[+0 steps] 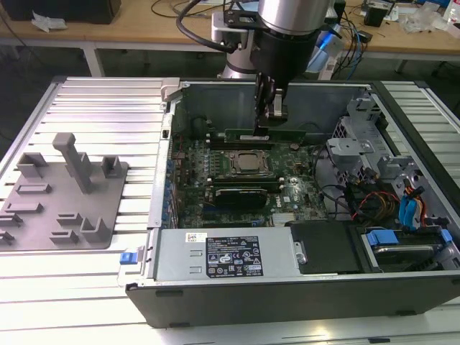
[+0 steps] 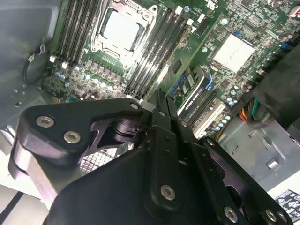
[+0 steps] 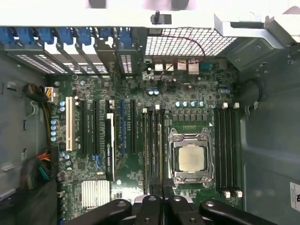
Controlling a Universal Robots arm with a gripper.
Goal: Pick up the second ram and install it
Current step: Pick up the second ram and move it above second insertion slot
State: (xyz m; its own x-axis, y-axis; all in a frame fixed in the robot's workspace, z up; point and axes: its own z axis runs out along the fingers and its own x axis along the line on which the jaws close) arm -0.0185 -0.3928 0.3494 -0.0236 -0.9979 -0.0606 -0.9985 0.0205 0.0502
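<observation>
One: Two fingers on the gripper (image 1: 264,128), so how do they stand?

Two: Pressed together on the second ram (image 1: 298,135), pinching its upper edge off-centre. In the exterior view the arm (image 1: 287,36) reaches straight down into the open computer case (image 1: 302,298), and the green stick hangs level from the fingertips.

One: Where is it, taking the CPU socket (image 1: 246,162) as the middle of the dial?

Two: At twelve o'clock from the socket, lying crosswise and parallel to the socket's far side. The longer part runs off toward three o'clock from the gripper.

One: Seated in a slot or not?

Two: No, it is still held above the slots. In the first wrist view the gripper (image 3: 161,190) has the second ram (image 3: 160,150) edge-on. It is a thin line along the bank of black memory slots (image 3: 149,145) just beside the CPU socket (image 3: 190,157). It does not touch a slot.

One: And the second wrist view?

Two: There the gripper (image 2: 159,98) tapers to closed tips over the green board, with the CPU socket (image 2: 121,28) beyond them.

One: Anything else around?

Two: In the exterior view a black expansion card (image 1: 241,194) sits at six o'clock from the socket, with a labelled metal box (image 1: 230,255) further along six o'clock. Outside the case, at nine o'clock, a grey tray (image 1: 111,190) with upright posts rests on the ribbed table (image 1: 108,108).
</observation>
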